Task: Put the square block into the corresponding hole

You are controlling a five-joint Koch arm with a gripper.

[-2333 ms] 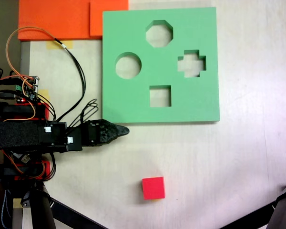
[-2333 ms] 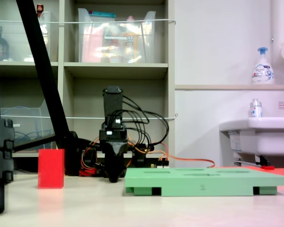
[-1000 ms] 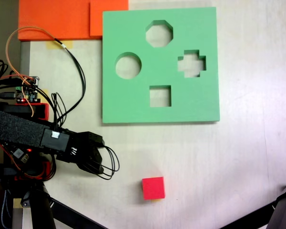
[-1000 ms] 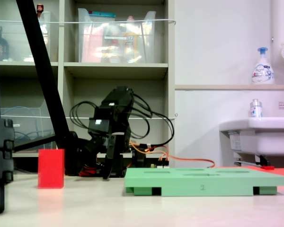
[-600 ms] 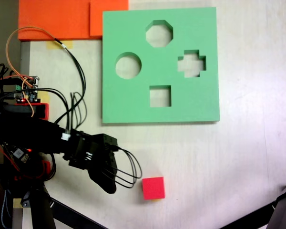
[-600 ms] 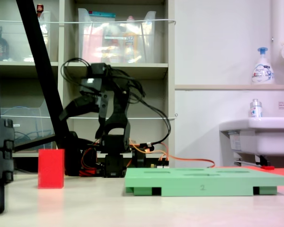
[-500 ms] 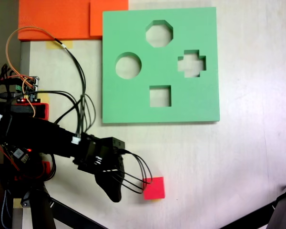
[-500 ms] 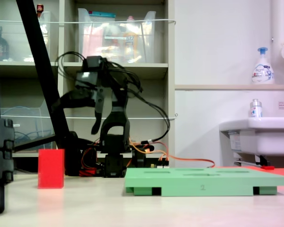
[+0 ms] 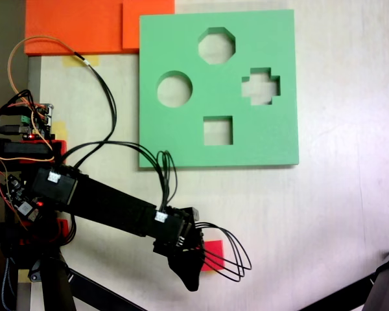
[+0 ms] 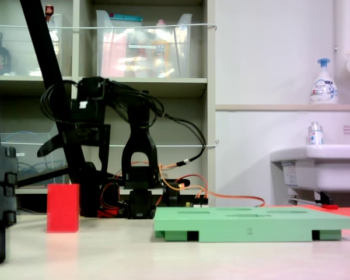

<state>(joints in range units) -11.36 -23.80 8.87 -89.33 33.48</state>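
Fixed views from above and from desk level both show the square block [image 9: 214, 253], a bright red piece resting flat on the pale desk [image 9: 324, 214]. From above, its edges run nearly parallel to the sides of the green foam board [image 9: 181, 146], turned only slightly; being taller than it is wide, it has an upright long axis, and in the side view [image 10: 63, 208] it stands upright on one face. It lies well apart from the board, toward the bottom of the top-down picture. The corresponding hole [image 9: 218, 130] is the straight-sided cutout in the lower middle of the board, below the octagonal, round and cross-shaped ones, and the desk shows through it.

The black arm reaches from the left of the top-down picture, and its tool [image 9: 189, 272] overlaps the block's left part, tip pointing toward the bottom edge. In the side view the tool [image 10: 76, 149] hangs above the block, clear of it, holding nothing. Its jaws are parted. Black cables loop beside the block.
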